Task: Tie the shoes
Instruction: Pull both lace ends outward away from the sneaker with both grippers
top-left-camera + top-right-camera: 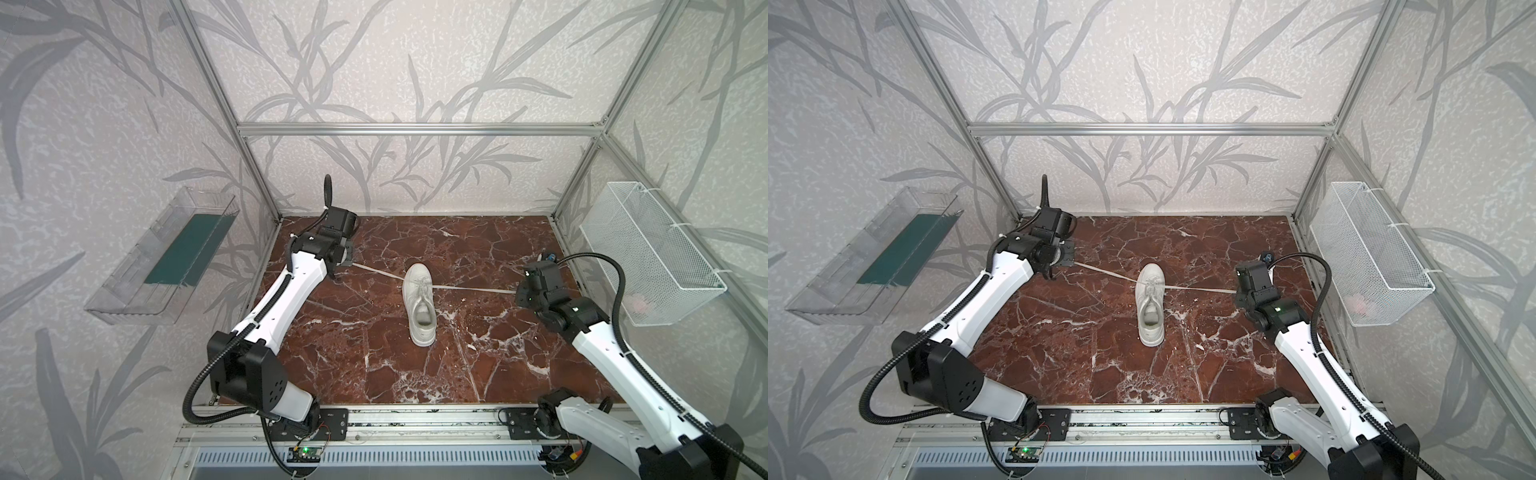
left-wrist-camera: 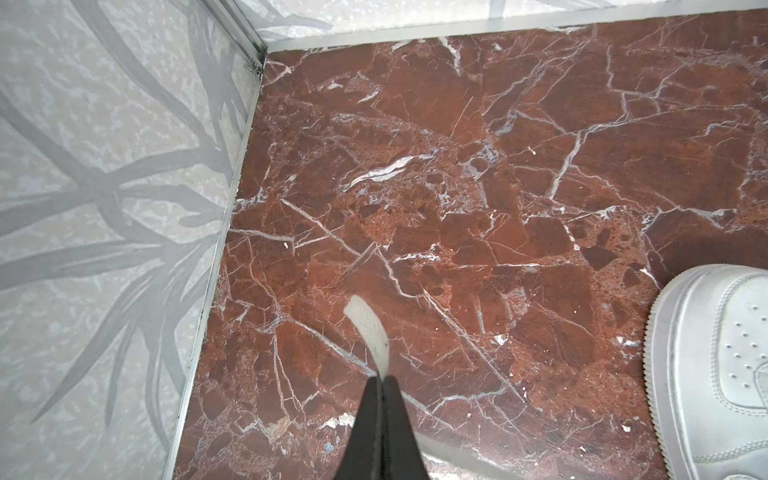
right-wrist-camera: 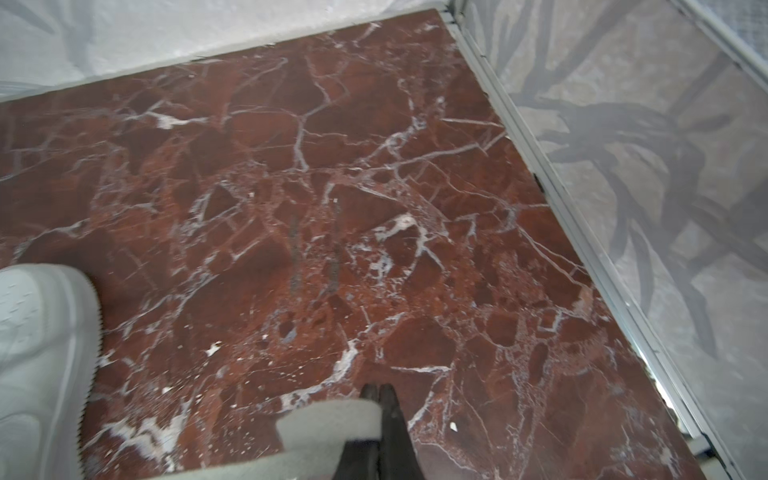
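Observation:
A white sneaker (image 1: 419, 307) (image 1: 1150, 307) stands mid-table on the red marble, toe toward the back wall. Its two flat white laces are stretched out sideways from the eyelets. The left lace (image 1: 376, 272) runs to my left gripper (image 1: 351, 263) (image 2: 381, 377), which is shut on it near its end; the lace tip (image 2: 368, 328) sticks out past the fingertips. The right lace (image 1: 473, 288) runs to my right gripper (image 1: 516, 292) (image 3: 379, 388), shut on that lace (image 3: 332, 419). The shoe's toe shows at the edge of each wrist view (image 2: 715, 374) (image 3: 41, 353).
A clear plastic tray (image 1: 166, 257) hangs on the left wall and a white wire basket (image 1: 652, 253) on the right wall. Aluminium frame rails border the marble table (image 1: 457, 374); the left gripper is near the back left corner post (image 2: 253, 54).

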Robot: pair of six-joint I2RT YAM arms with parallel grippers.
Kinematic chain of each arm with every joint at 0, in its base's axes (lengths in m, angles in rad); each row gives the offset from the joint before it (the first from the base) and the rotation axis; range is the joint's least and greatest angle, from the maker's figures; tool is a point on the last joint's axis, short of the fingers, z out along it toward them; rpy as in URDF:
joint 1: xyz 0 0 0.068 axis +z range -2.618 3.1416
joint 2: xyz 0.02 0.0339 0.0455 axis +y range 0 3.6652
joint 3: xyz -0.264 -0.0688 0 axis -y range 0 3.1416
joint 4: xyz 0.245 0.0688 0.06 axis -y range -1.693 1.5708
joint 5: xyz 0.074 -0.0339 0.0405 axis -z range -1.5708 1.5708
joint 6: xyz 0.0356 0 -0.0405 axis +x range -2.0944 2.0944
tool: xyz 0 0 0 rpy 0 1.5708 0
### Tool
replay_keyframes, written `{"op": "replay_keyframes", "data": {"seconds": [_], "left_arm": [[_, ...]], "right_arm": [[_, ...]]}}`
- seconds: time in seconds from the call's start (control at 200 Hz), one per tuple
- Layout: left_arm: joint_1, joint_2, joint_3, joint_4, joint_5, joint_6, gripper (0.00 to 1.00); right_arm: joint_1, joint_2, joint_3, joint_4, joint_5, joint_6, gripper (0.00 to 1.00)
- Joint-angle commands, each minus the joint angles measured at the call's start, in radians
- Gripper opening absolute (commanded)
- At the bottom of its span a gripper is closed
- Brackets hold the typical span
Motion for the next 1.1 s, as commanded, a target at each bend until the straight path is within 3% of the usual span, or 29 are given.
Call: {"op": "replay_keyframes", "data": {"seconds": [0.0, 0.255, 0.69, 1.095], "left_arm": [[0.018, -0.048, -0.03, -0.039, -0.029, -0.009, 0.0], [0.1, -0.104, -0.134, -0.015, 0.015, -0.044, 0.0], [0.225, -0.096, -0.228, 0.024, 0.111, -0.07, 0.0], [0.281, -0.048, -0.286, 0.067, 0.097, -0.074, 0.0]], "right_arm": [[-0.053, -0.002, -0.03, -0.015, 0.065, 0.081, 0.0], [-0.168, -0.007, -0.091, 0.023, 0.023, 0.123, 0.0], [-0.242, 0.043, -0.13, 0.061, 0.011, 0.124, 0.0], [-0.354, 0.095, -0.168, 0.059, -0.101, 0.18, 0.0]]}}
